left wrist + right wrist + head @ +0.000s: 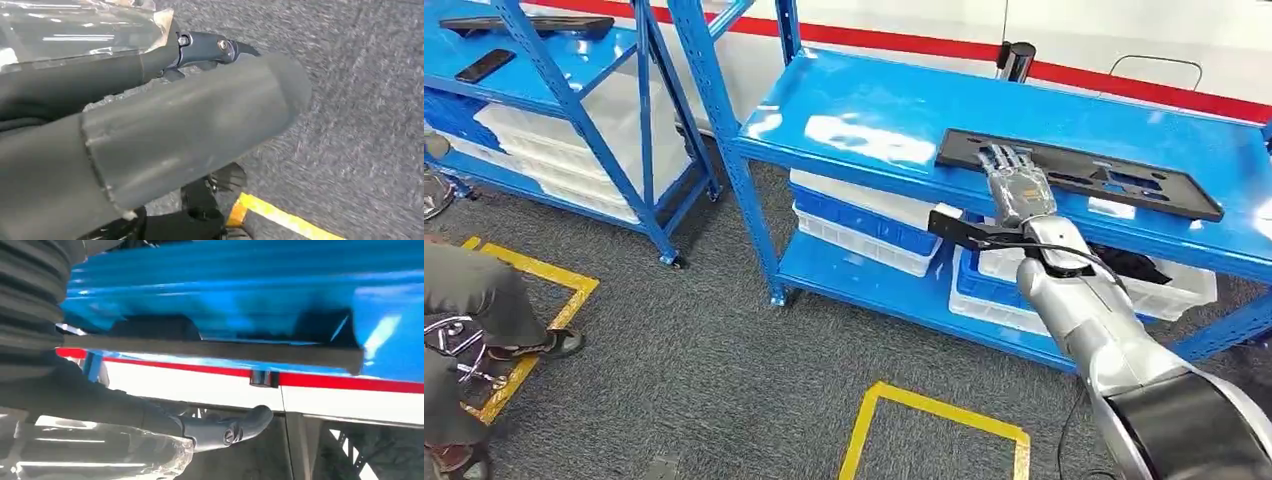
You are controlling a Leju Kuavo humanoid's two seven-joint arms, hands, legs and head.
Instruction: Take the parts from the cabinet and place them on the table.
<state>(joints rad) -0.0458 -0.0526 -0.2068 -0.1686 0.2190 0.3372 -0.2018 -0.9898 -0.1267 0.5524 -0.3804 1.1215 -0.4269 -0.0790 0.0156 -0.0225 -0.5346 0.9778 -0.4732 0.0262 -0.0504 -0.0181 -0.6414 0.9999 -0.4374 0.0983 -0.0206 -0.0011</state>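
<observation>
The long black part (1079,173) lay flat on the top shelf (864,120) of the blue cabinet, its long side running left to right. The right hand (1016,187) rested on its left end, fingers (1002,157) straight and a little apart. The left hand (165,130) hung over the grey floor (365,120); I could not tell how its fingers lay.

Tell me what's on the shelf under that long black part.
Below the black part, white crates and blue crates sit stacked on the lower shelf. The right hand and arm hide part of them; something black shows in the white crate at the right, but the other crates' contents can't be seen.
</observation>
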